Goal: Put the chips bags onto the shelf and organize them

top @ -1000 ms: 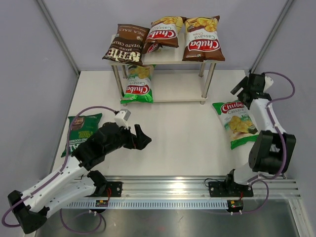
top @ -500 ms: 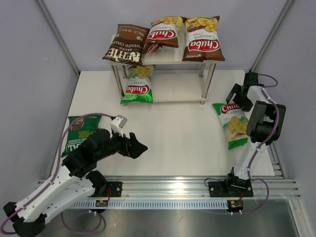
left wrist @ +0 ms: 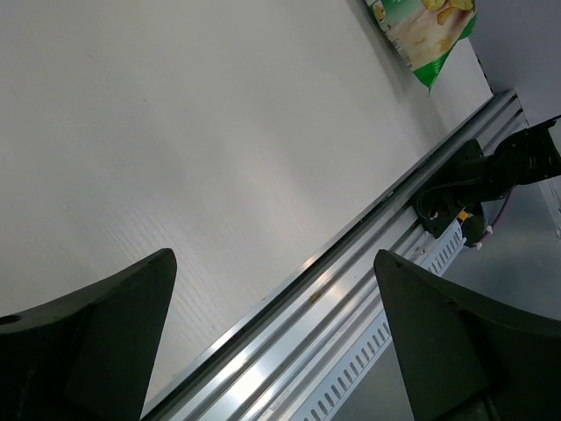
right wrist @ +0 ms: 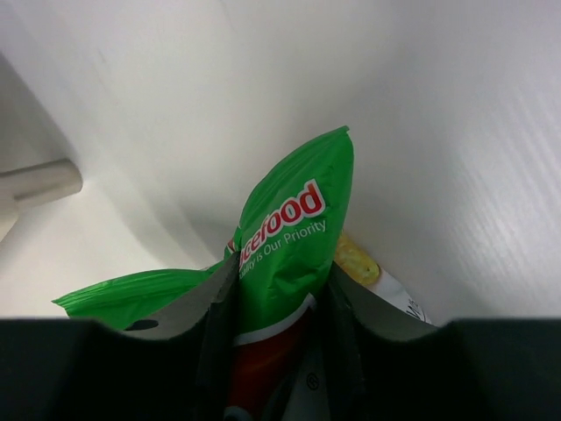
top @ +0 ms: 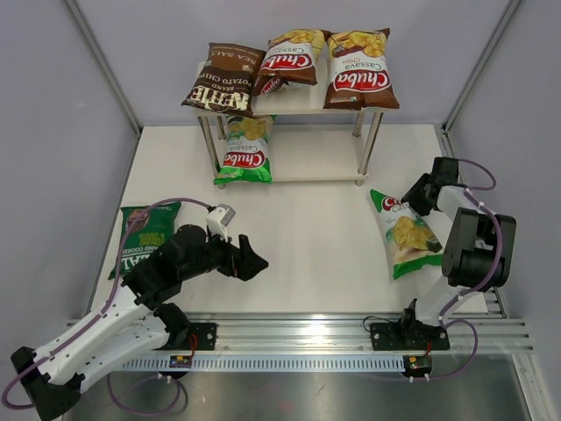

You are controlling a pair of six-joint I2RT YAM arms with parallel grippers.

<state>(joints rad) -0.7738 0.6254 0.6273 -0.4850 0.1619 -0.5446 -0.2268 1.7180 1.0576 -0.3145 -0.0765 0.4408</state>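
The shelf [top: 307, 98] stands at the back with a dark brown Kettle bag [top: 223, 81] and two brown Chuba bags [top: 289, 54] [top: 358, 74] on its top board. A green Chuba bag [top: 245, 151] lies on the lower board. The dark green REAL bag [top: 145, 232] lies flat at the left. My right gripper [top: 419, 195] is shut on the top edge of the other green Chuba bag [top: 401, 235]. In the right wrist view the green foil [right wrist: 294, 228] is pinched between the jaws of that gripper [right wrist: 279, 298]. My left gripper [top: 254, 260] hangs open and holds nothing.
An aluminium rail [top: 351, 331] runs along the near table edge, also seen in the left wrist view between the open fingers [left wrist: 88, 333]. Grey walls close in the left, back and right sides. The shelf's thin metal legs [top: 372, 145] stand near the right arm.
My right gripper came down onto the green Chuba bag's top edge and closed on it; the bag shifted left and tilted. The left arm drew back slightly.
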